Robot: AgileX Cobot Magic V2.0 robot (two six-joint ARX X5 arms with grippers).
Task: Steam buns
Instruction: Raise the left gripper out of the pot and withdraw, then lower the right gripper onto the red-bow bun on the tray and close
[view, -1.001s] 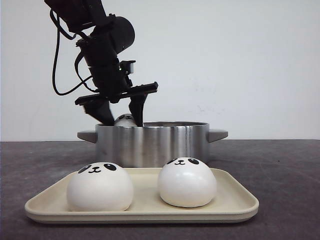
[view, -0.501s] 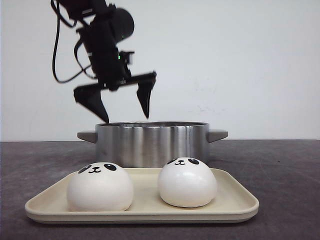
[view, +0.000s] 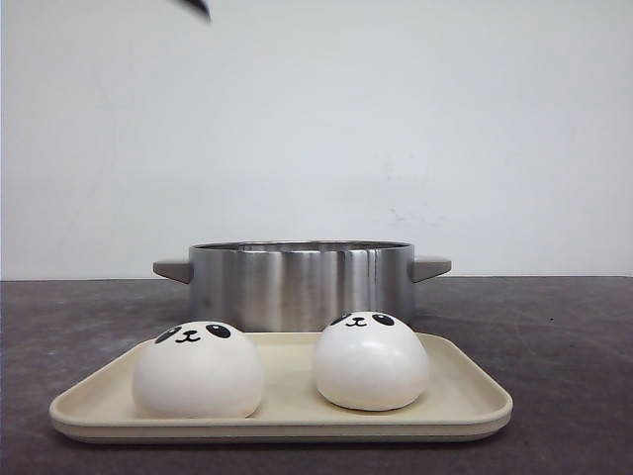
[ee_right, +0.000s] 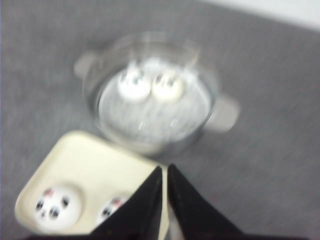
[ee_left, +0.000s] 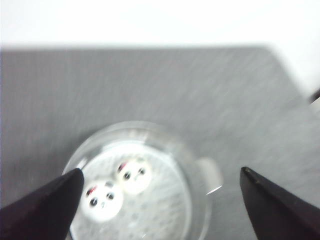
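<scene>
Two buns [view: 198, 369] [view: 371, 360] sit apart on the tray [view: 465, 406] at the desk [view: 564, 336] front edge. Two more buns [ee_left: 104, 199] [ee_left: 134, 174] lie touching inside the pot [view: 301, 284]. Left hand [ee_left: 160, 200] is released, high above the pot. Right hand [ee_right: 165, 172] is clenched, empty, above the tray.

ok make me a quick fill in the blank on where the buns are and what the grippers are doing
1. The pot holds ____ buns.
2. Two more buns sit on the ____ in front of the pot.
3. The left gripper hangs above the pot with its fingers ____.
4. The right gripper has its fingers ____.

Missing words: two; tray; open; shut
</scene>
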